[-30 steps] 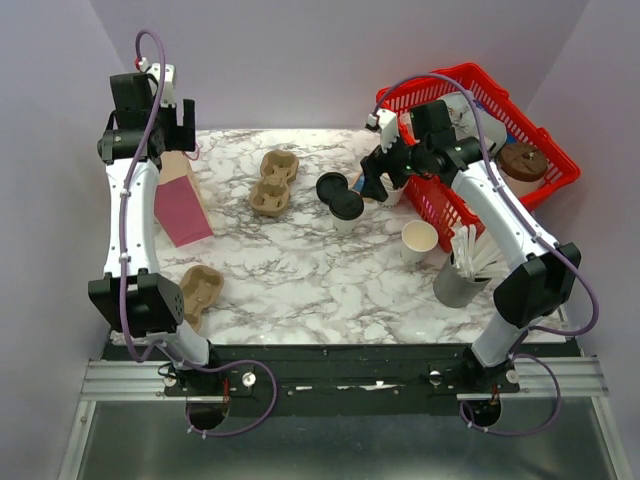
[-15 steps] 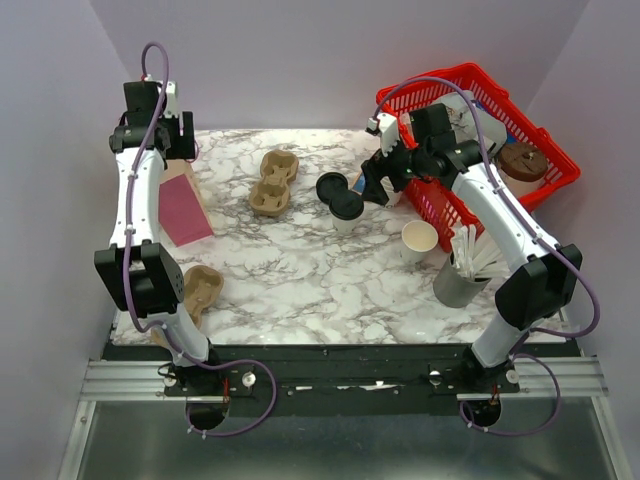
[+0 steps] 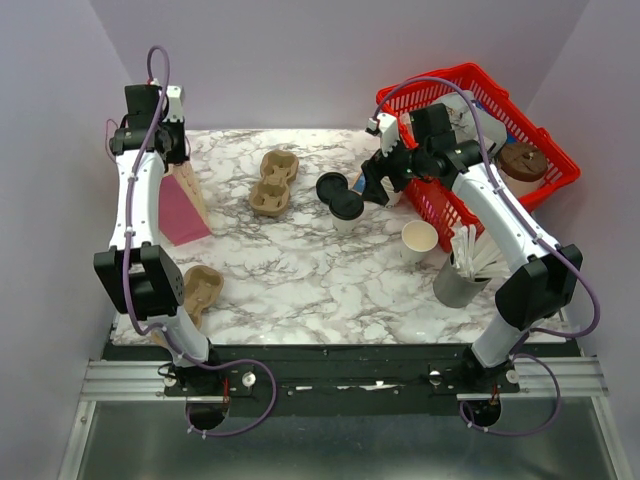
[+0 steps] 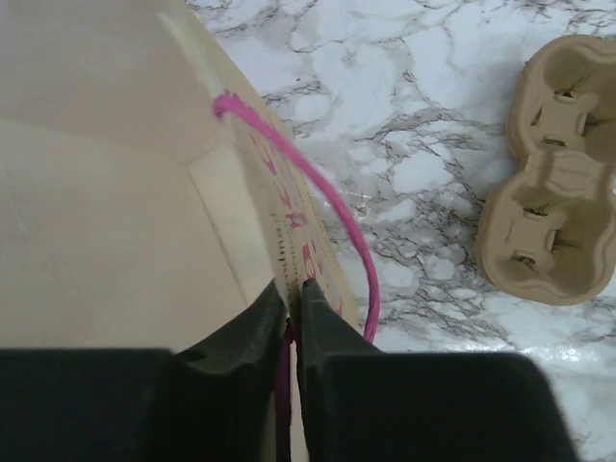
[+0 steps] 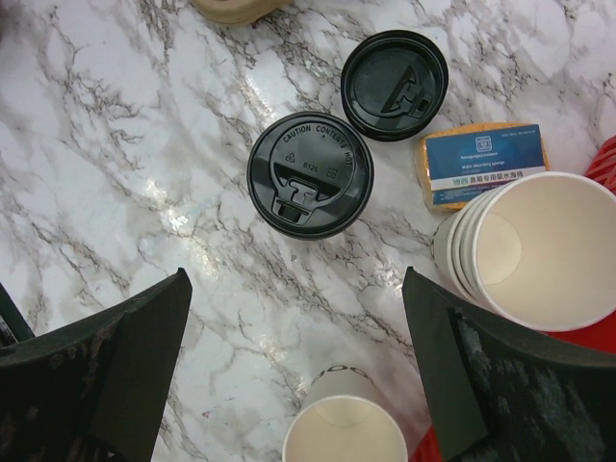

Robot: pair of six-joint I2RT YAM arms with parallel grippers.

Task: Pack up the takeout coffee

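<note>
The takeout coffee (image 3: pixel 347 207) is a white cup under a black lid (image 5: pixel 310 174), standing mid-table. My right gripper (image 5: pixel 296 279) hovers open just on the near side of it, nothing between its fingers; from above that gripper (image 3: pixel 375 185) sits at the cup's right. At the back left stands a pink paper bag (image 3: pixel 180 205) with a cream inside (image 4: pixel 115 192) and a pink cord handle (image 4: pixel 327 202). My left gripper (image 4: pixel 294 287) is shut on the bag's top rim, seen from above as the gripper (image 3: pixel 160 150) over the bag's mouth.
A loose black lid (image 5: pixel 395 85) lies behind the coffee, beside a blue-labelled packet (image 5: pixel 486 164). A stack of white cups (image 5: pixel 539 250) and a single open cup (image 3: pixel 420 240) stand right. Cardboard carriers (image 3: pixel 275 182) (image 3: pixel 198 292), a red basket (image 3: pixel 530 130) and a metal stirrer holder (image 3: pixel 460 275) surround them.
My left gripper has come down and closed onto the bag's rim. The right arm has barely moved.
</note>
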